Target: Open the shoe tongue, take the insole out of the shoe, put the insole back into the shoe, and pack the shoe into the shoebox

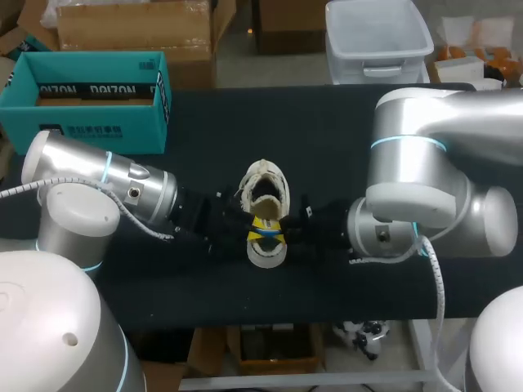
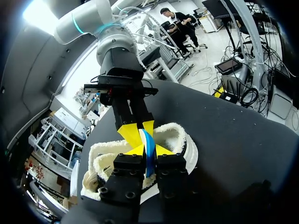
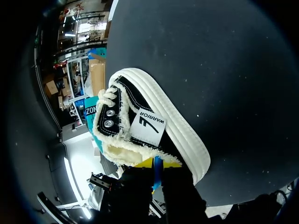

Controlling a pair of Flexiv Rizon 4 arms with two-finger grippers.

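Left gripper (image 2: 149,150) and right gripper (image 3: 157,163), tips facing, each clamp the blue insole (image 2: 149,140) on edge at the fleecy opening of the shoe (image 1: 265,181); the shoebox (image 1: 82,122) sits well apart.

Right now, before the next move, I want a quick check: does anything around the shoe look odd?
Yes: the blue insole stands on edge at the opening of the shoe instead of lying flat. The left hand and right hand both pinch it at the same spot, their yellow tips crowded together.
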